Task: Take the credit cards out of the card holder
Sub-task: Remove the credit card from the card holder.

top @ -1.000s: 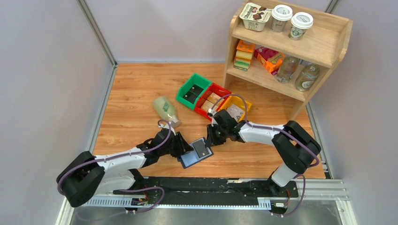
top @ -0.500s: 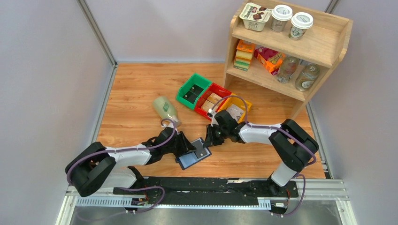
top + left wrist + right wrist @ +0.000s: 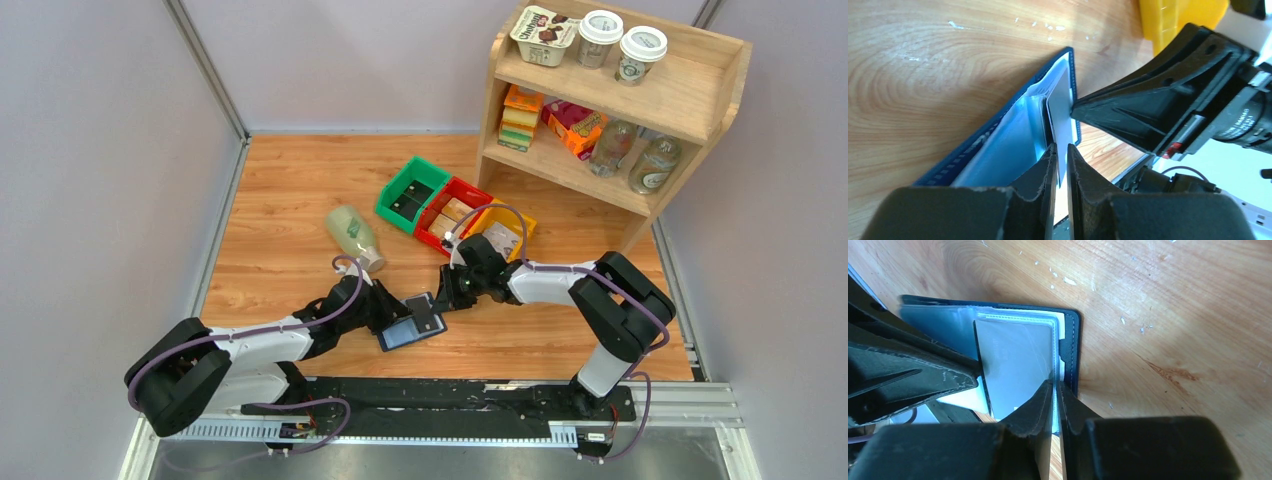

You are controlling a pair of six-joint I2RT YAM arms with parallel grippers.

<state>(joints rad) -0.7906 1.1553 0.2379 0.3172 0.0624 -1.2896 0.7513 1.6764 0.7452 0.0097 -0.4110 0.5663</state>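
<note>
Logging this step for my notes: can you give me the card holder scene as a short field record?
card holder: open, lying on the wooden table
credit card: grey, at the clear sleeve, not yet free
left claw: shut on credit card's edge
right claw: shut on card holder's sleeve edge

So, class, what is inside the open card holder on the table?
The card holder shows clear sleeves with one grey credit card, pinched by the left hand; the right hand pinches a sleeve's edge. Any cards beneath are covered.
</note>
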